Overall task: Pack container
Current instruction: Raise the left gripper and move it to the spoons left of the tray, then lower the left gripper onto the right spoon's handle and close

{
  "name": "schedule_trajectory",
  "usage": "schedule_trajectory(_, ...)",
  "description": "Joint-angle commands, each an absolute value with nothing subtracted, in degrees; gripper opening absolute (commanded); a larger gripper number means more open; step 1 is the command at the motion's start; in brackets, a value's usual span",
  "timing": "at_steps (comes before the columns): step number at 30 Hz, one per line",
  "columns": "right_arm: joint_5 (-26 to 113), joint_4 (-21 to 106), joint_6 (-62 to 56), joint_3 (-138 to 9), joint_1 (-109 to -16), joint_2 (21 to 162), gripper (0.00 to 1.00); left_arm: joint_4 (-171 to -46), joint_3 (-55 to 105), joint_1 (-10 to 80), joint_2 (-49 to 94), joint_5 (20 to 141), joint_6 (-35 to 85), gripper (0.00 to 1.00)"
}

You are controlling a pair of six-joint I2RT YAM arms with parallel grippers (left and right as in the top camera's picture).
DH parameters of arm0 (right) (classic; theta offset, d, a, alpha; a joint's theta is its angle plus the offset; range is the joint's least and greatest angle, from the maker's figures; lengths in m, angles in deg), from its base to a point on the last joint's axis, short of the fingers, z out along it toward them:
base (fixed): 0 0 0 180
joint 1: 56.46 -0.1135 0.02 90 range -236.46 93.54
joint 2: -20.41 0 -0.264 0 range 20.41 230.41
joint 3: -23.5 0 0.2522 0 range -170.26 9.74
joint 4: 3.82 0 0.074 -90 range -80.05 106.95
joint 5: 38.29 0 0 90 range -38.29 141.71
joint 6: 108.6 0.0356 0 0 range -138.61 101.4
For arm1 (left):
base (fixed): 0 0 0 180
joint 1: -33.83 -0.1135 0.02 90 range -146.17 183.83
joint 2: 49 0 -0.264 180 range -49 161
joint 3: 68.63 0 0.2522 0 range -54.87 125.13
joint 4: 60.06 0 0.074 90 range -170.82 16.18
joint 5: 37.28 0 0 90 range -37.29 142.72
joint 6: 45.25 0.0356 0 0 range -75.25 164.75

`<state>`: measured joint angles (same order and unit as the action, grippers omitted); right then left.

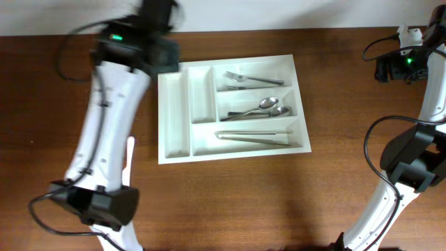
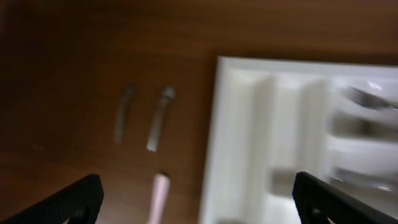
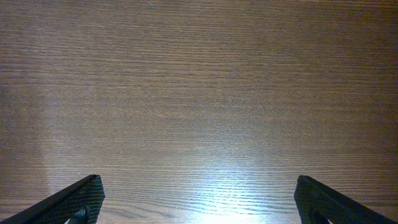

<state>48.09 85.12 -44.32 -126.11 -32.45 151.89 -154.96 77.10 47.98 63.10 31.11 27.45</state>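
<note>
The white five-compartment tray lies mid-table. It holds forks in the top long slot, spoons in the middle one and long silver pieces in the bottom one. Both narrow upright slots look empty. My left gripper is open and empty, high over the table by the tray's left edge; this view is blurred. Two grey cutlery pieces and a pale stick lie on the wood below it. My right gripper is open and empty over bare wood at the far right.
The left arm stretches over the table left of the tray and hides the grey cutlery in the overhead view. The pale stick shows beside it. The right arm stands along the right edge.
</note>
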Motion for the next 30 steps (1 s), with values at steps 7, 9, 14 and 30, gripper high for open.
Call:
schedule_trajectory(7, 47.39, 85.12, -44.52, -125.78, -32.49, 152.28, 0.99, -152.58, 77.9, 29.91, 65.76, 48.92, 52.34, 0.99)
schedule_trajectory(9, 47.39, 85.12, -44.52, -125.78, -32.47, 152.28, 0.99, -151.27, 77.9, 27.83, 66.79, 48.92, 52.06, 0.99)
schedule_trajectory(14, 47.39, 85.12, -44.52, -125.78, -32.49, 152.28, 0.99, -147.88, 76.9, 25.75, 69.52, 50.69, 53.09, 0.99)
schedule_trajectory(30, 47.37, 85.12, -44.52, -125.78, -32.47, 152.28, 0.99, -147.51, 76.72, 25.82, 86.59, 55.52, 57.63, 0.99)
